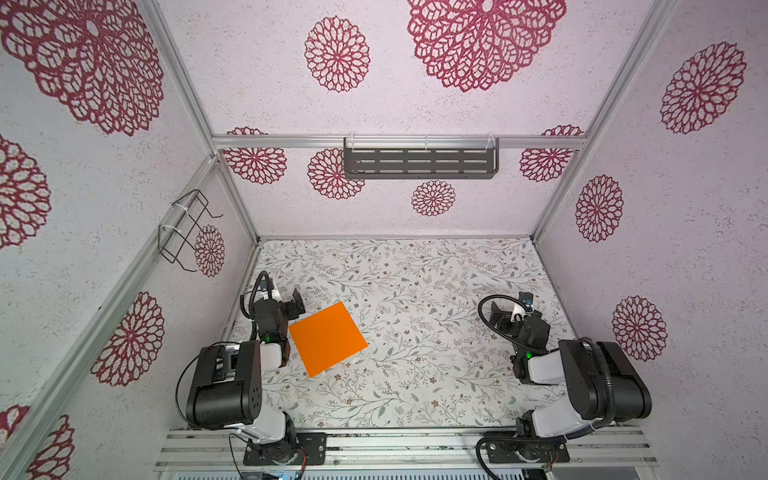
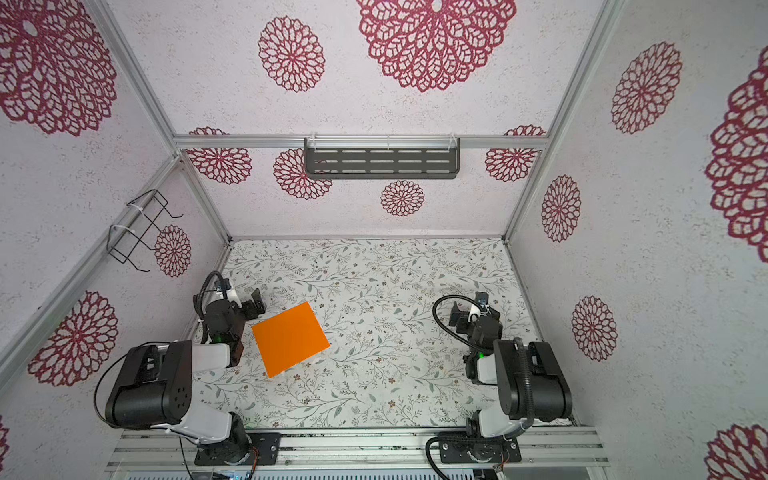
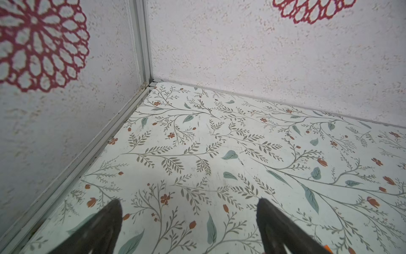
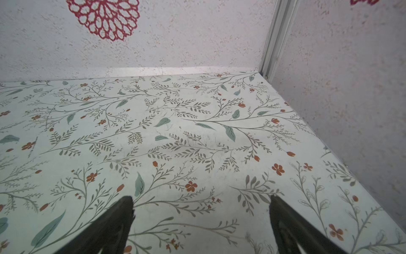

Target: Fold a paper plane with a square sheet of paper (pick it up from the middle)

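The sheet [image 1: 327, 338] lies on the table [image 1: 436, 374], just beside the left arm. The left gripper [image 3: 189, 202] and right gripper [image 4: 201, 199] both gape wide over bare table. A shelf [image 1: 419, 162] and a wire rack [image 1: 187, 228] hang on the walls, well apart.

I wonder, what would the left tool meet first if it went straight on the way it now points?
Probably the floral-patterned tabletop, short of the aluminium corner post. The open left tool seems to tilt downward, though depth is unclear. The square orange paper sheet lies beside it, out of line.
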